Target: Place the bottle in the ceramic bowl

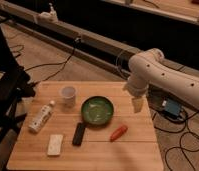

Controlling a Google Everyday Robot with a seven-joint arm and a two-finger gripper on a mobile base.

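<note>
The bottle (41, 117) is whitish with a narrow white cap and lies on its side near the left edge of the wooden table (138, 150). The ceramic bowl (97, 110), glossy green with a dark rim, sits at the table's middle and holds nothing. My gripper (137, 104) hangs from the white arm (158, 75) that comes in from the right. It is over the table's right part, just right of the bowl and far from the bottle. It is open and holds nothing.
A small translucent cup (68, 95) stands behind the bowl to the left. A black bar (79, 134), an orange carrot-like object (118, 132) and a flat white block (55, 144) lie along the front. Cables run over the floor, and a dark stand is at the left.
</note>
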